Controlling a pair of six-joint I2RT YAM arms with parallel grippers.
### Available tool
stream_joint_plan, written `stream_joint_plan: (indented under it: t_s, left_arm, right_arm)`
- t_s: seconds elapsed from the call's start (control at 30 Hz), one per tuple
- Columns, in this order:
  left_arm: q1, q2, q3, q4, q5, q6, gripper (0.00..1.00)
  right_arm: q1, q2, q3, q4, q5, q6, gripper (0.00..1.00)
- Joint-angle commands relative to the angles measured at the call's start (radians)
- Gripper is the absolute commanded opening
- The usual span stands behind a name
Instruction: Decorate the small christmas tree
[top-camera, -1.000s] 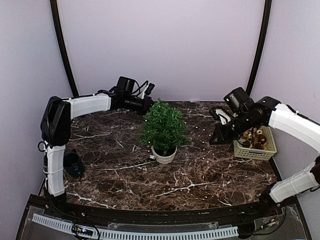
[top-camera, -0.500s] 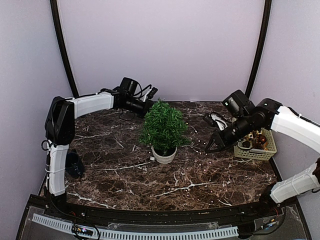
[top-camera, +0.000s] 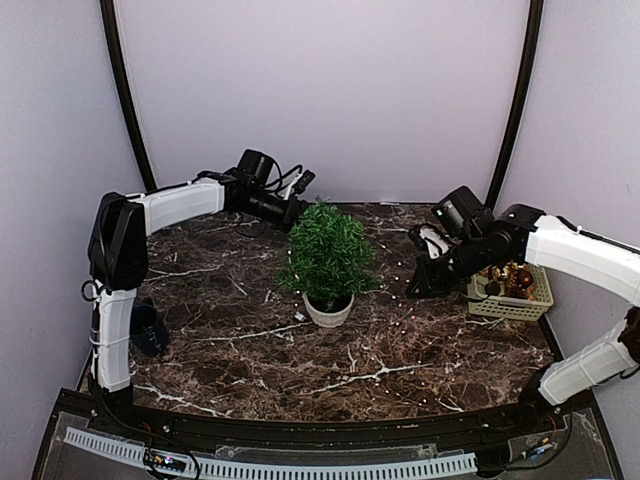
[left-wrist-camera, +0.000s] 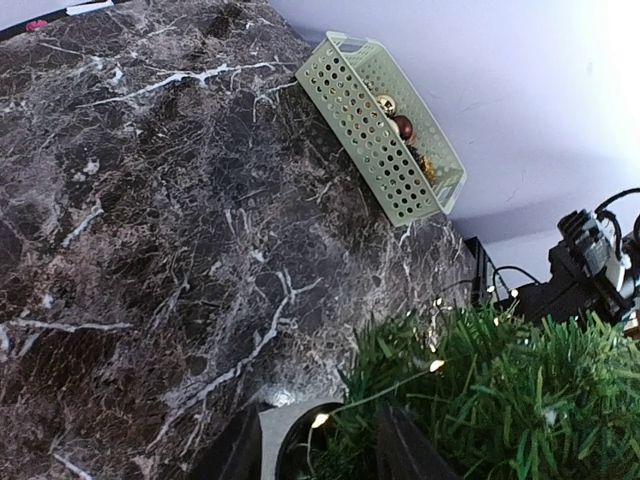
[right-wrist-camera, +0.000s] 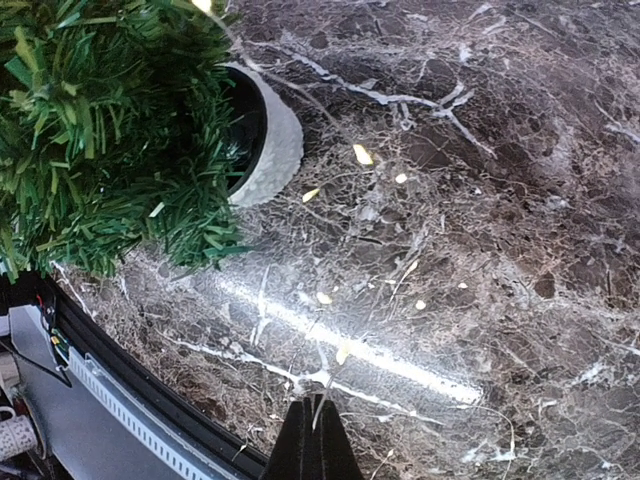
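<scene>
So the small christmas tree (top-camera: 326, 255) is a bushy cone of dark-green plastic needles. It stands upright in a round white pot (top-camera: 329, 310) with a finely textured outside, about mid-surface and slightly toward the front. The surface (top-camera: 250, 340) is glossy dark-brown marble with white veins, and it catches a bright streak of glare in the right wrist view.

Over at the right edge sits a pale rectangular plastic basket (top-camera: 512, 303), its walls a grid of small holes, with shiny brown and gold baubles (left-wrist-camera: 402, 127) inside. It's well apart from the pot. A light string (right-wrist-camera: 362, 153), thin wire with tiny warm LEDs, lies loosely across the marble between them and runs up into the needles.

The tree stands well apart from the near edge, with a broad stretch of marble in front of it, while the back wall is well behind it.

The left arm (top-camera: 180, 208) reaches across from the left side, forearm roughly level. The left pincer (left-wrist-camera: 318, 455) sits at the tree's upper back-left with its fingers apart, and the wire and one lit LED pass through the gap untouched.

The right arm (top-camera: 580, 245) bends in from the right. The right pincer (right-wrist-camera: 313, 445) angles down well above the marble, closed tight, pinching the wire at its tip.
</scene>
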Motion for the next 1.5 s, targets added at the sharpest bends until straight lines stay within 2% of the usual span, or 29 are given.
stream_joint_plan:
  t_s: [0.0, 0.2, 0.37, 0.47, 0.6, 0.77, 1.0, 1.17, 1.23, 1.37, 1.47]
  left_arm:
    - [0.022, -0.136, -0.013, -0.021, -0.011, 0.039, 0.50]
    - [0.039, -0.234, -0.075, 0.009, -0.038, 0.044, 0.73]
    - [0.053, -0.328, -0.144, 0.026, -0.146, 0.057, 0.85]
    - [0.052, -0.417, -0.226, 0.077, -0.197, 0.072, 0.88]
    - [0.035, -0.512, -0.321, 0.177, -0.158, 0.079, 0.88]
    - [-0.051, -0.578, -0.340, 0.148, -0.234, 0.165, 0.88]
    - [-0.122, -0.574, -0.341, 0.159, -0.295, 0.171, 0.92]
    - [-0.143, -0.515, -0.303, 0.152, -0.318, 0.162, 0.91]
    - [-0.146, -0.502, -0.301, 0.166, -0.305, 0.153, 0.87]
    - [-0.150, -0.482, -0.300, 0.200, -0.261, 0.126, 0.69]
    - [-0.153, -0.464, -0.299, 0.216, -0.230, 0.109, 0.61]
  right_arm:
    - [0.002, -0.024, 0.016, 0.012, 0.099, 0.042, 0.00]
    - [-0.019, -0.073, 0.045, 0.022, 0.202, 0.077, 0.00]
    - [-0.042, -0.120, 0.060, 0.043, 0.312, 0.090, 0.00]
    - [-0.066, -0.125, 0.053, 0.064, 0.351, 0.089, 0.00]
    - [-0.097, -0.118, 0.032, 0.100, 0.394, 0.081, 0.00]
    - [-0.150, -0.100, -0.024, 0.148, 0.416, 0.071, 0.00]
    - [-0.186, -0.097, -0.056, 0.164, 0.446, 0.060, 0.00]
    - [-0.199, -0.115, -0.055, 0.163, 0.450, 0.059, 0.00]
    - [-0.203, -0.121, -0.056, 0.162, 0.454, 0.059, 0.00]
    - [-0.210, -0.131, -0.059, 0.161, 0.467, 0.061, 0.00]
    - [-0.217, -0.133, -0.054, 0.160, 0.476, 0.056, 0.00]
